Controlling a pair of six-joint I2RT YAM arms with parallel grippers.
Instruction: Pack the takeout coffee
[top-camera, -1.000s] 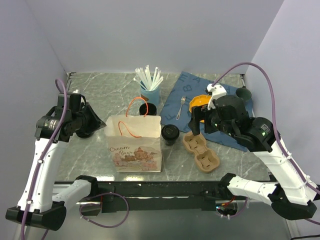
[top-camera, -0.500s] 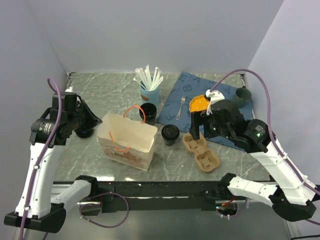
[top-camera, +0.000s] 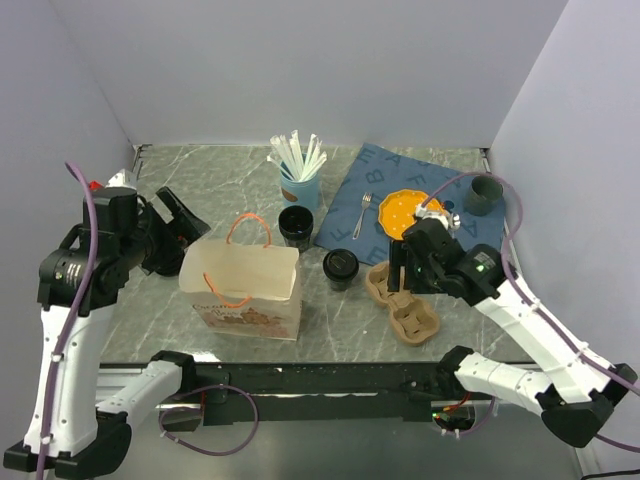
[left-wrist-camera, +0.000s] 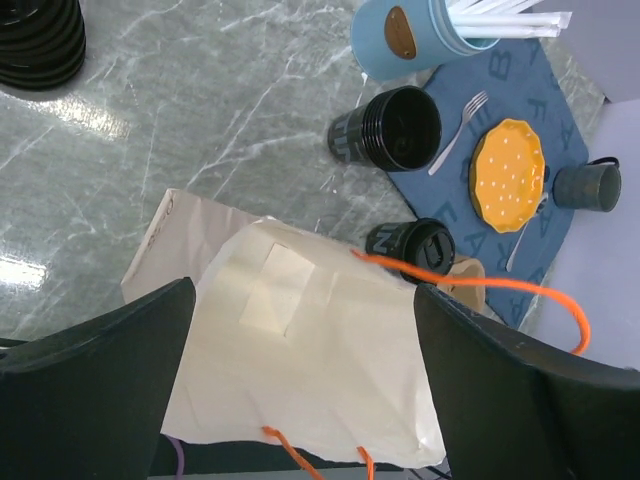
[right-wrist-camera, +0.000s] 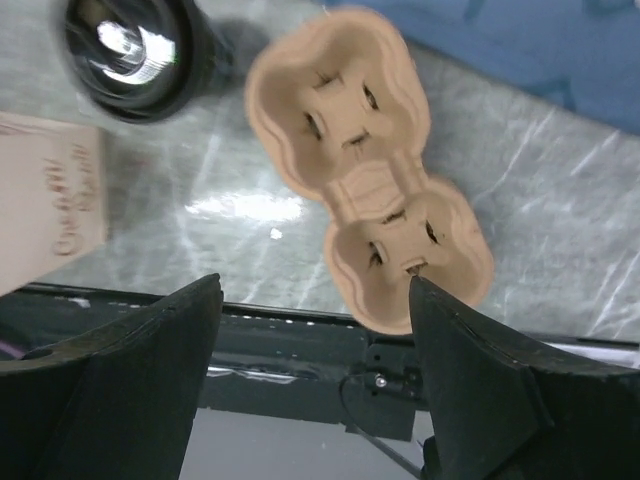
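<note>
Change: your left gripper (left-wrist-camera: 302, 300) has let go of the bag (top-camera: 243, 285). A second ago it was closed near the bag's top edge; now its fingers stand wide apart with nothing between them, looking down into the bag's open mouth. The bag stands upright, handles loose. Its mouth is open.

Change: your right gripper (right-wrist-camera: 315, 285) has dropped from above the blue mat to just over the carrier (top-camera: 402, 298). Its fingers are apart, empty, touching nothing.

Meaning, as a judgement: nothing is packed yet. The bag is unsupported but upright and open. The right arm looks set for the carrier, not the cup.

Coffee (top-camera: 340, 268): it sits on the desk (top-camera: 200, 170) near centre, upright and untouched. The bag is at its 9 o'clock, near; the carrier is at its 4 o'clock, just beside. Small black cup, glossy black lid seated flat and catching the light. The lidless cup (top-camera: 296, 225) stands at its 11 o'clock. Do not confuse the two.
</note>
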